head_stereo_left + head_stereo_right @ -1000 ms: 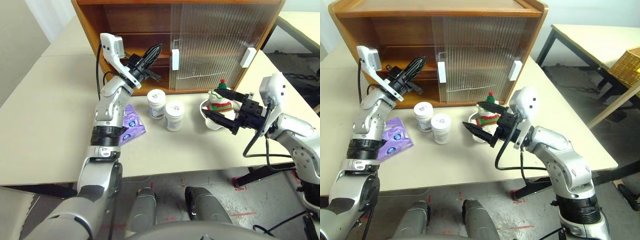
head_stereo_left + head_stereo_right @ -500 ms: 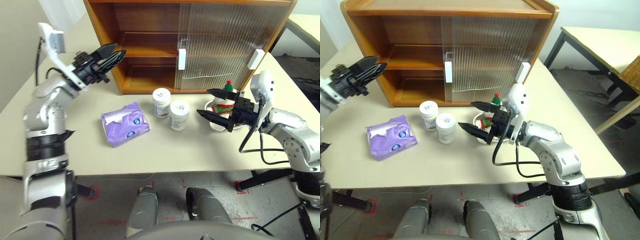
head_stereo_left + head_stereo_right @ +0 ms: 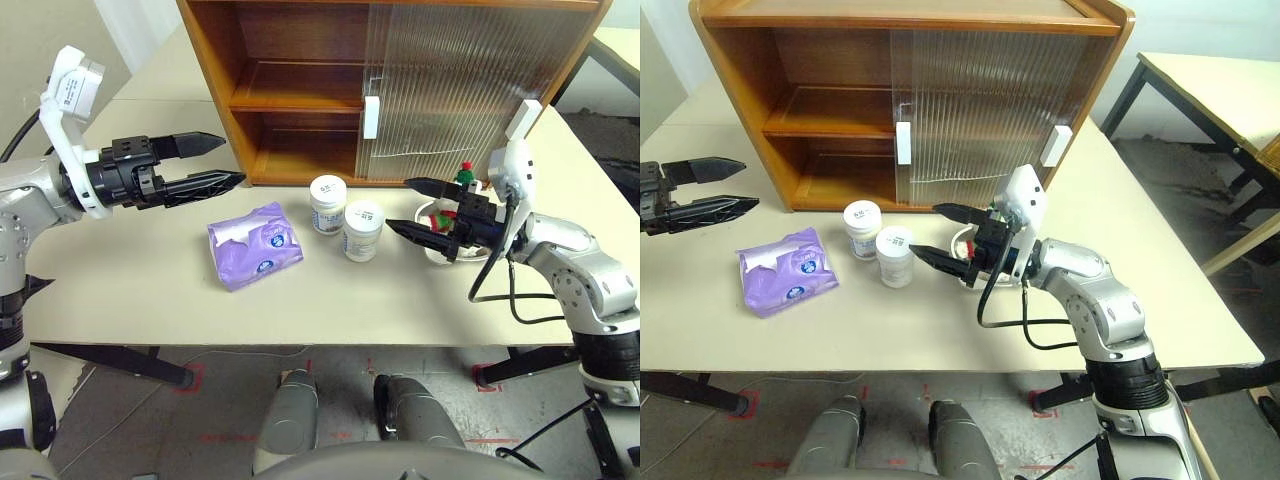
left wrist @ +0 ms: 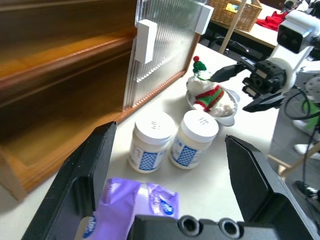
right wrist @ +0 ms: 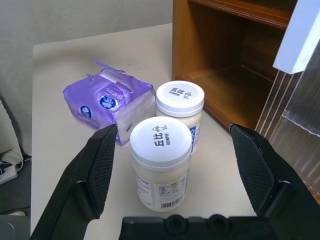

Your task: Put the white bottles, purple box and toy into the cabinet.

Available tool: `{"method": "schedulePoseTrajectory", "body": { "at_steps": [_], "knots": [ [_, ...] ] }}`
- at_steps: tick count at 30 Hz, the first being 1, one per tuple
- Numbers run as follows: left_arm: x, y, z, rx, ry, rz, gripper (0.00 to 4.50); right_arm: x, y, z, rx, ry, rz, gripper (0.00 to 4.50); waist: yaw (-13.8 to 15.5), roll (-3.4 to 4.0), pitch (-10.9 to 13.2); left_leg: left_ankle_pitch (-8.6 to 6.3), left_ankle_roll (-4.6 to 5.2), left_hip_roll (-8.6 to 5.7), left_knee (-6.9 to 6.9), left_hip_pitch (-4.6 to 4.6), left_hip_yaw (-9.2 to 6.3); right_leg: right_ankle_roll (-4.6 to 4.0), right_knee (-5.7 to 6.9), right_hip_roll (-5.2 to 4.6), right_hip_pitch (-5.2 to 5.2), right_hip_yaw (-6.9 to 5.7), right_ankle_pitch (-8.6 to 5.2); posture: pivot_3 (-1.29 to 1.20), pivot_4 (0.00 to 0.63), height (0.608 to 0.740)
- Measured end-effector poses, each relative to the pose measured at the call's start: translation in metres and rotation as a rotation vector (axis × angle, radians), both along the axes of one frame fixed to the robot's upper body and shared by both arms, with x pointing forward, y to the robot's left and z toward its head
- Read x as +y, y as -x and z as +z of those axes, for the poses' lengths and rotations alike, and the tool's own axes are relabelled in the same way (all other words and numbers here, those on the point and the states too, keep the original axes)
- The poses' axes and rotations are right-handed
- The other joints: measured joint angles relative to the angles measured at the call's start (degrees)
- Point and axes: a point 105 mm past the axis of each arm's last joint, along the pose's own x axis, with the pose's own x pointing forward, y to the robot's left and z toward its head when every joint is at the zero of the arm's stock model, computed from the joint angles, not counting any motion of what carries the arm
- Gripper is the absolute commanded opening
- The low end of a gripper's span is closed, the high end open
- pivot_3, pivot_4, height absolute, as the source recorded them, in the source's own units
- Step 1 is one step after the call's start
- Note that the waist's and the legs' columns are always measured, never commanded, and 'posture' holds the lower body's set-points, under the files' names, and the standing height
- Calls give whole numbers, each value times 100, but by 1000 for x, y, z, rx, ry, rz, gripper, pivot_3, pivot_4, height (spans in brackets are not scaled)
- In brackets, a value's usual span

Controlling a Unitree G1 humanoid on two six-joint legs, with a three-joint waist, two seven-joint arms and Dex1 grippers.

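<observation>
Nearest me, the purple box (image 3: 254, 244) lies flat on the table (image 3: 150, 290), uncovered now that the left arm no longer hangs over it. That arm has swung out from the cabinet's open side, where its left pincer (image 3: 215, 162) was clenched a second ago; the pincer now hovers out to the left above the table with its jaws spread wide and nothing in them. Just beyond the box stand the two white bottles (image 3: 345, 216), touching or nearly so, and the right pincer (image 3: 410, 205) points at them, level, jaws wide apart and empty, having barely moved. Behind its fingers the toy (image 4: 207, 91) sits in a white bowl (image 4: 227, 115), close to the closed sliding doors. Farthest off, the cabinet (image 3: 300, 60) shows its left half open, shelves bare where I can see them. I would judge that the way in is ready and no item has gone inside yet; the nearer bottle looks the likely first pick.
</observation>
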Motion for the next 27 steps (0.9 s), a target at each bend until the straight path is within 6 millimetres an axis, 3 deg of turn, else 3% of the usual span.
{"method": "schedulePoseTrajectory", "body": {
  "at_steps": [8,11,15,23,27],
  "knots": [
    [49,3,-30,88,-63,167,4454,2,-1,1,-4,-2,3,4500,6,2,-1,10,-18,21,-11,2,-10,-21,29,20,-27,4,-7,185,105,740],
    [57,8,-43,97,-92,182,4454,1,-3,-1,6,-4,0,4500,14,1,-1,8,-29,24,-11,1,-12,-32,45,20,-34,6,-10,196,107,740],
    [57,14,-47,74,-103,173,4454,3,-3,-1,7,-11,9,4500,41,1,-1,-23,-96,30,-12,2,-19,-43,66,20,-40,14,-17,202,110,740],
    [47,35,-52,77,-133,95,4454,7,-5,5,-10,-14,20,4500,73,1,-1,-18,-141,87,-36,6,-19,-72,69,47,-46,17,-14,214,116,740],
    [36,44,-66,95,-136,57,4454,7,-5,6,-10,-15,22,4500,94,1,-1,-11,-156,102,-79,27,-20,-88,70,54,-47,12,-19,212,120,740]
  ]
}}
